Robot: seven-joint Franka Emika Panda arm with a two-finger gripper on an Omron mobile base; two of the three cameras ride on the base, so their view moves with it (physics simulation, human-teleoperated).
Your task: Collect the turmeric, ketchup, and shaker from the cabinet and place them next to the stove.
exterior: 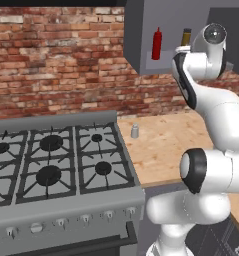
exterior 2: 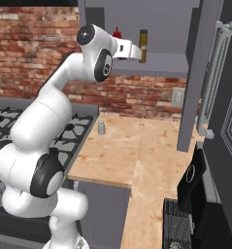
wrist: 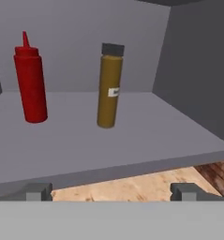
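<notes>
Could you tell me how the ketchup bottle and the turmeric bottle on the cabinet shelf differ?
The ketchup bottle is red all over; the turmeric bottle is mustard-brown with a dark cap. The ketchup bottle ends in a pointed nozzle, the turmeric bottle in a flat cap. The turmeric bottle carries a small pale label; the ketchup bottle looks plain. Both stand upright and apart on the cabinet shelf, similar in height.

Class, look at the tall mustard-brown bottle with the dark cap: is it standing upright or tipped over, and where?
Upright. The mustard-brown bottle stands on its base on the grey cabinet shelf, dark cap uppermost, apart from the red squeeze bottle.
</notes>
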